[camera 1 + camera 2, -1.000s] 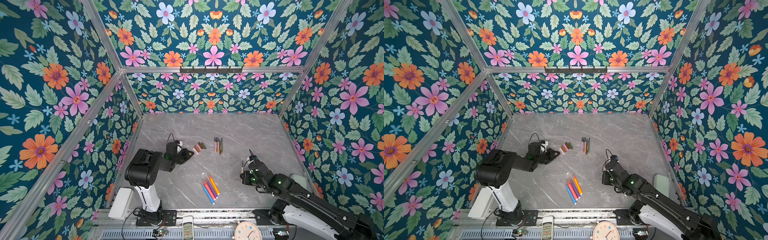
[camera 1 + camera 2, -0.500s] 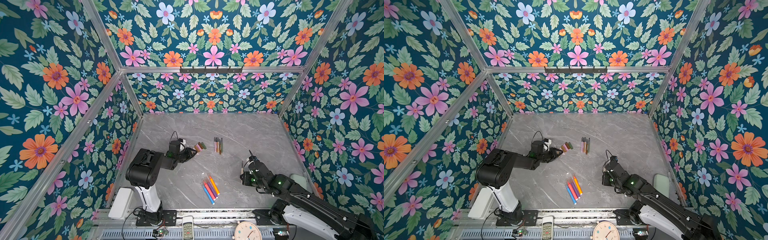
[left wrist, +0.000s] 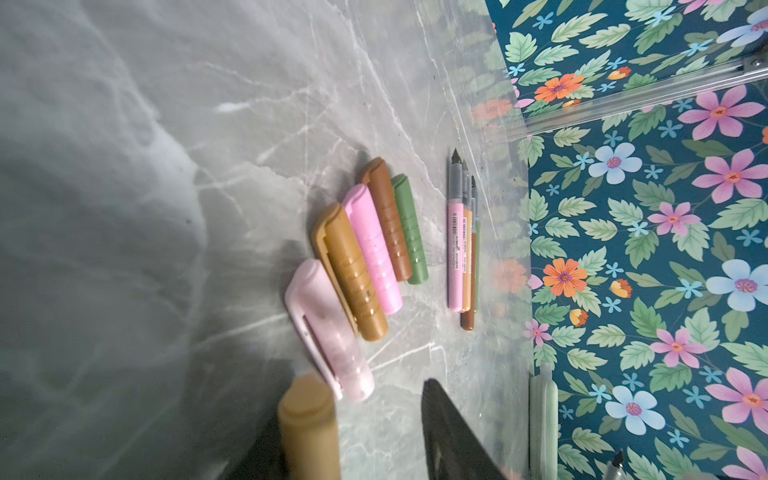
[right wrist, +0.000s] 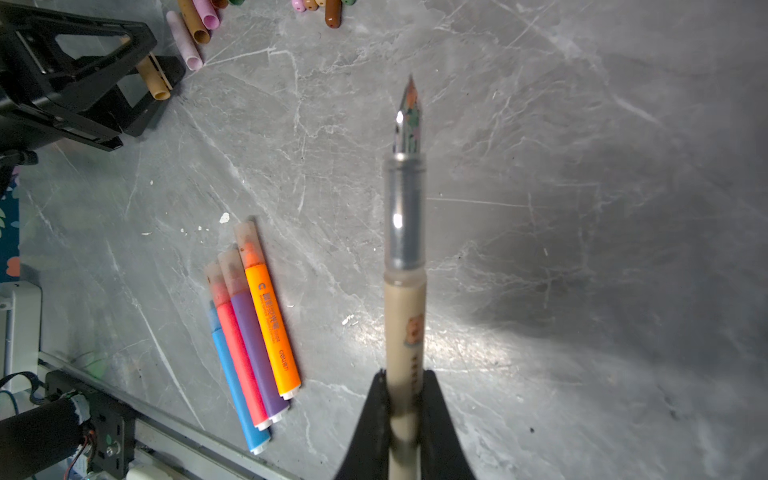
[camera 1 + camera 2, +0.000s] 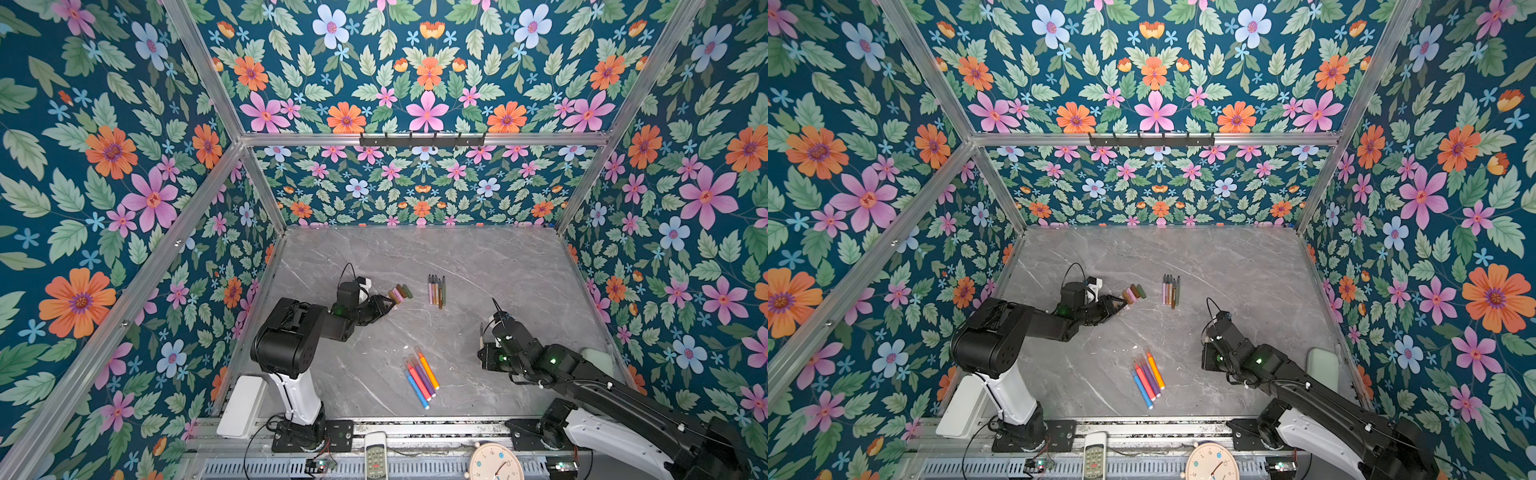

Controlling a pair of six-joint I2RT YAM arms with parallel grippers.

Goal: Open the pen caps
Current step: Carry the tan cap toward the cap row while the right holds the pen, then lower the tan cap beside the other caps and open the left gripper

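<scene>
Several pen caps [image 3: 372, 249], pale pink, ochre, pink, brown and green, lie side by side on the grey marble table [image 5: 478, 257]. My left gripper [image 3: 365, 415] stands open just short of them [image 5: 388, 305]. A tan cap [image 3: 307, 428] rests against one finger, with a clear gap to the other finger. Several uncapped pens [image 5: 436, 289] lie beyond the caps. My right gripper [image 4: 405, 378] is shut on a beige pen [image 4: 405, 316] with a bare nib, held above the table at the right [image 5: 484, 345]. Capped blue, red, purple and orange pens [image 5: 420, 376] lie near the front.
Flowered walls close the table in on three sides. A pale green object [image 5: 596, 359] lies at the right edge behind the right arm. At the front rail lie a white box [image 5: 243, 405], a remote control [image 5: 375, 457] and a clock [image 5: 494, 463].
My left gripper has slid a little toward the row of caps and its jaws have come apart from the tan cap. The right arm and its pen have moved slightly to the left.
</scene>
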